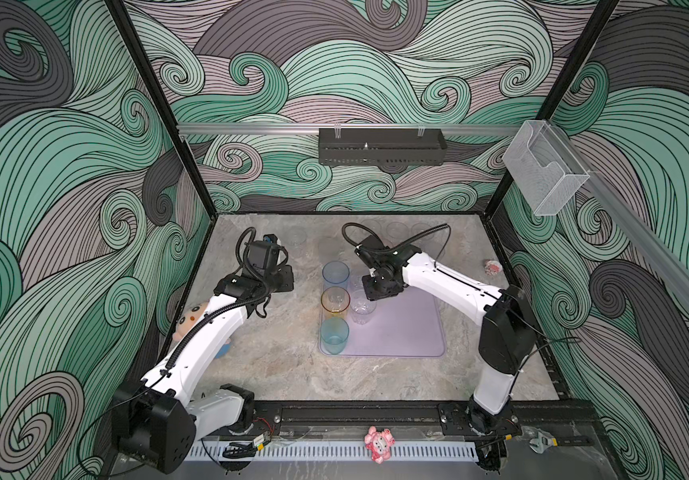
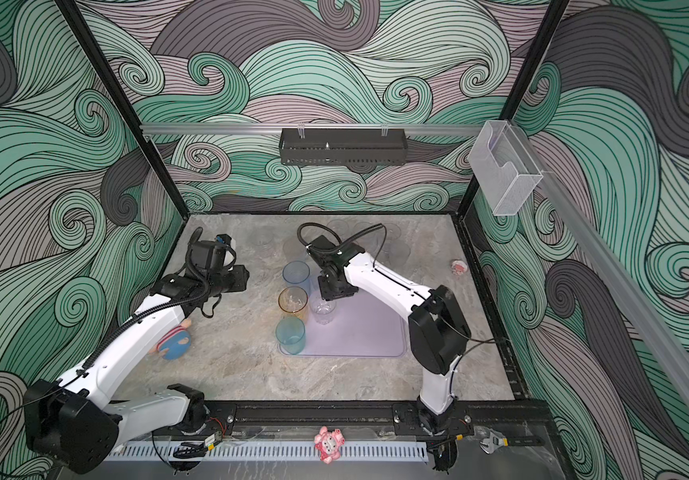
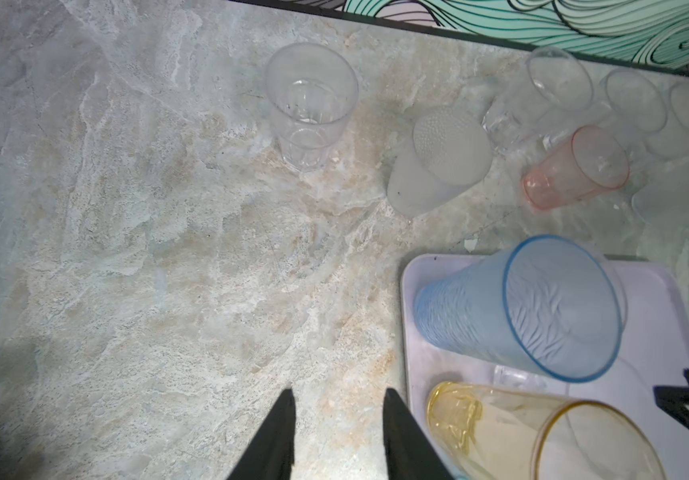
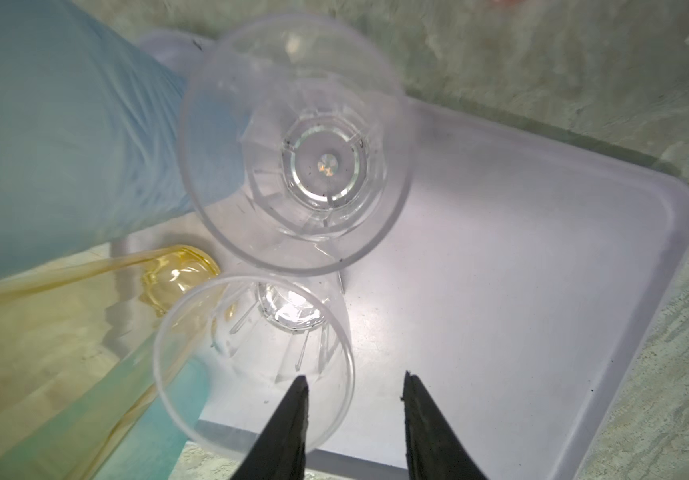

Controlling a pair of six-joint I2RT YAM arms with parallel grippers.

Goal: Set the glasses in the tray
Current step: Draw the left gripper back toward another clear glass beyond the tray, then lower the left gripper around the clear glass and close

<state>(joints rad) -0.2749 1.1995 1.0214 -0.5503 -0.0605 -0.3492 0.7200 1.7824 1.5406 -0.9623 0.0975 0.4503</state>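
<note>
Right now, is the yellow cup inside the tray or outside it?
In the tray. The amber glass stands upright inside the tray's rim, between the blue glass and the teal glass.

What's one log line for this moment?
tray: blue, amber, teal, two clear glasses | right fingers: open over tray | left fingers: open, empty

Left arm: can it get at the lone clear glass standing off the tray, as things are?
Probably yes. The left tool is open and empty, and only bare table lies between it and the lone clear glass, which stands upright, apart from the frosted glass.
</note>
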